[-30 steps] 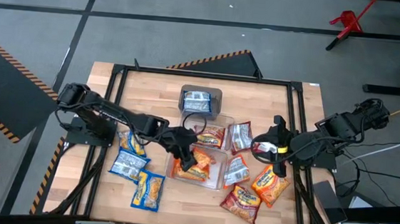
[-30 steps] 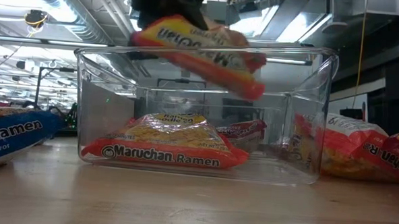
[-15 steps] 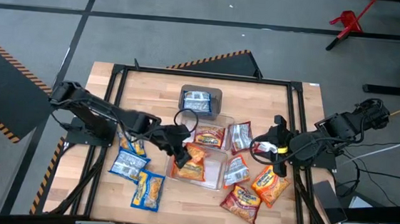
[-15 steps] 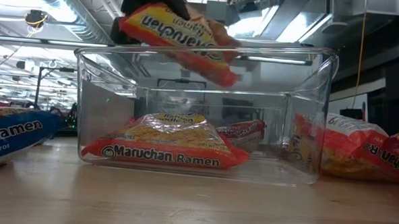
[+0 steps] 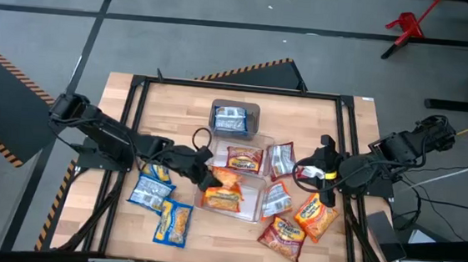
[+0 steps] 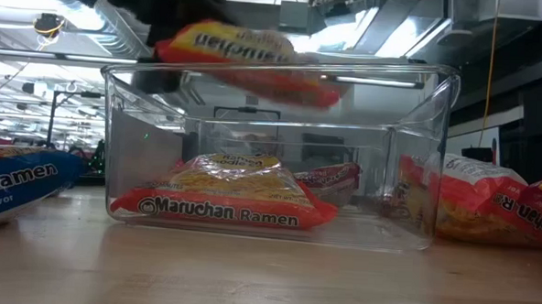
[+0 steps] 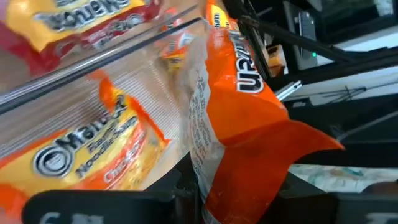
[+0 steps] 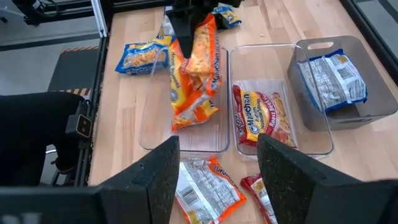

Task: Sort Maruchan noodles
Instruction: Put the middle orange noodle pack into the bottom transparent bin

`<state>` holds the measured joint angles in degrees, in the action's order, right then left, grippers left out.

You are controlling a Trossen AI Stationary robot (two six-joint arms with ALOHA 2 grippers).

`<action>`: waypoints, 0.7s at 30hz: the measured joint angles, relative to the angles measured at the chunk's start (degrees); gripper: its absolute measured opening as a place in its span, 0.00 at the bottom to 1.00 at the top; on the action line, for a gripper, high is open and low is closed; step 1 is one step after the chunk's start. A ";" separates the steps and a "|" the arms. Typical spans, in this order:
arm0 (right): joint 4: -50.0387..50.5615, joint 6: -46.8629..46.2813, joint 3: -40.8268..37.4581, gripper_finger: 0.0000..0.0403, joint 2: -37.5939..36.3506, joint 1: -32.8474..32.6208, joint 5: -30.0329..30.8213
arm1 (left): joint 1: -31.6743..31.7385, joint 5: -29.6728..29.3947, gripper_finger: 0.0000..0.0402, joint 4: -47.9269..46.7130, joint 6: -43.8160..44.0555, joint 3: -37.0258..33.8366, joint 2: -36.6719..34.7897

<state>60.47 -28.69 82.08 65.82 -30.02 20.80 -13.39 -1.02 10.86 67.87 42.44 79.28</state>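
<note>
Leftward goes the left gripper (image 5: 204, 177) since a second ago, pulling back from the middle of the near clear bin (image 5: 253, 201) to its left rim, and the orange packet (image 5: 224, 179) it is pinching is travelling with it. From the low camera that packet (image 6: 247, 59) is hanging flatter now, right over the bin's top edge (image 6: 279, 74). Its fingers are clamping the packet's end; the left wrist camera is showing the orange wrapper (image 7: 242, 130) squeezed between them. Below, a second orange packet (image 5: 224, 199) is lying flat on the bin floor. A red packet (image 5: 244, 159) is sitting in the next clear bin (image 5: 256, 138), and a silver packet (image 5: 230, 121) in the grey bin (image 5: 236, 107) beyond. Blue packets (image 5: 150, 193) are lying loose on the table's left side. Over at the right edge, the right gripper (image 5: 308, 172) is hovering with its fingers (image 8: 158, 171) spread wide, holding nothing.
</note>
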 joint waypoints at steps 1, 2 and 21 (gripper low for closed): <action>0.04 0.00 0.00 0.49 0.00 0.00 -0.02 | -0.03 -0.46 0.17 0.20 0.64 -0.75 -0.19; -0.02 0.00 0.00 0.49 0.00 0.00 0.02 | -0.09 -1.04 0.17 -0.17 0.85 -1.41 -0.46; -0.37 0.04 0.00 0.49 0.00 0.00 0.97 | -0.52 -1.68 0.18 0.37 -0.47 -2.04 0.26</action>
<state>60.10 -28.64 82.08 65.82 -30.02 21.77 -13.91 -2.70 11.23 67.41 40.40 79.55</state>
